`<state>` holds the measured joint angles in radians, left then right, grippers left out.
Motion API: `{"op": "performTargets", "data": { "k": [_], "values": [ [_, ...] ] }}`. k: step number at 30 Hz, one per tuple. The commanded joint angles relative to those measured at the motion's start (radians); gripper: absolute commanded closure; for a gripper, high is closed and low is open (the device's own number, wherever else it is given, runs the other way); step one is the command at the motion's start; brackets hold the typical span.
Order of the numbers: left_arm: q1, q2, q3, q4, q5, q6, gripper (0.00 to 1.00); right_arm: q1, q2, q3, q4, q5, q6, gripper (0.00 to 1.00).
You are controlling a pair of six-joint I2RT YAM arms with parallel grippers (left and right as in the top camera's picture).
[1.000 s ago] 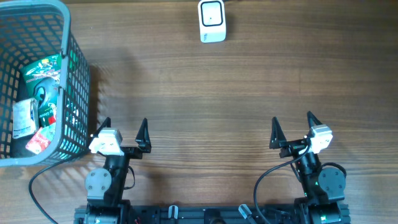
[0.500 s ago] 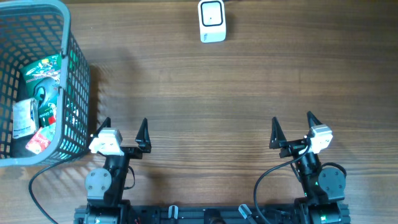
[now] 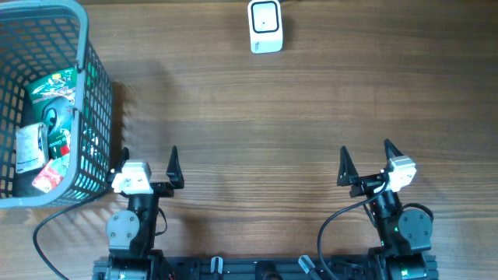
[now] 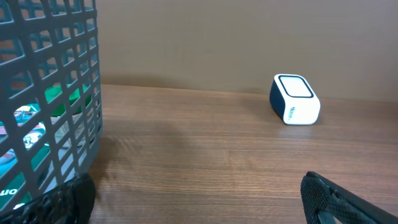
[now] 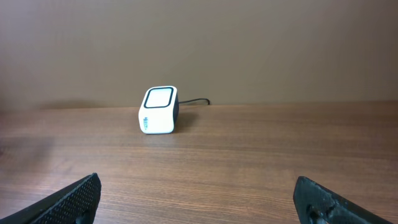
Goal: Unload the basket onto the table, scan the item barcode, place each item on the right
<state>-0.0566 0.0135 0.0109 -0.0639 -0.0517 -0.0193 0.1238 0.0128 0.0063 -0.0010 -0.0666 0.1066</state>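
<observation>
Opposite the scanner [image 3: 265, 26], left claw [image 3: 149, 163] and right claw [image 3: 366, 159] are held wide and empty, items [image 3: 50, 93] being kept in the basket [image 3: 82, 47].

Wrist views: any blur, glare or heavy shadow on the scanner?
Left wrist: scanner sharp, no glare, and the basket mesh fills the left of the frame with a faint shadow beside it. Right wrist: scanner sharp and evenly lit. Overhead: flat light, basket throws a soft shadow to its right.

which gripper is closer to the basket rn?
The left gripper: its outer finger sits right by the grey basket's mesh wall. The right gripper is far across the table, nothing near it. Both are open.
</observation>
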Motion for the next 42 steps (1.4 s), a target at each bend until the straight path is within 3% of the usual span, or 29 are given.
{"op": "performTargets", "data": {
  "k": [1,16,19,21,26,29,32,36,39,42],
  "values": [
    [0.009,-0.008,-0.005,0.000,-0.017,0.023,0.00,0.004,-0.005,-0.001,0.003,-0.001,-0.010,0.00],
    [0.009,-0.007,-0.005,-0.001,-0.006,0.006,0.00,0.004,-0.005,-0.001,0.003,-0.001,-0.010,0.00],
    [0.009,-0.007,-0.005,-0.004,0.016,-0.145,0.00,0.004,-0.005,-0.001,0.003,0.000,-0.010,0.00],
    [0.009,-0.007,-0.004,-0.003,0.112,-0.229,0.00,0.004,-0.005,-0.001,0.003,-0.001,-0.010,0.00],
    [0.008,0.035,0.171,-0.066,0.400,-0.247,0.00,0.004,-0.005,-0.001,0.003,-0.001,-0.010,0.01],
    [0.008,0.172,0.354,-0.095,0.452,-0.247,0.00,0.004,-0.005,-0.001,0.003,-0.001,-0.010,0.00],
    [0.008,0.417,0.590,-0.172,0.452,-0.247,0.00,0.004,-0.005,-0.001,0.003,-0.001,-0.010,0.01],
    [0.008,0.792,1.031,-0.596,0.498,-0.247,0.00,0.004,-0.005,-0.001,0.003,0.000,-0.010,0.00],
    [0.008,0.930,1.110,-0.776,0.515,-0.246,0.00,0.004,-0.005,-0.001,0.003,-0.001,-0.010,0.00],
    [0.010,0.996,1.141,-0.748,0.510,-0.298,0.00,0.004,-0.005,-0.001,0.003,-0.001,-0.010,0.00]
  ]
}}
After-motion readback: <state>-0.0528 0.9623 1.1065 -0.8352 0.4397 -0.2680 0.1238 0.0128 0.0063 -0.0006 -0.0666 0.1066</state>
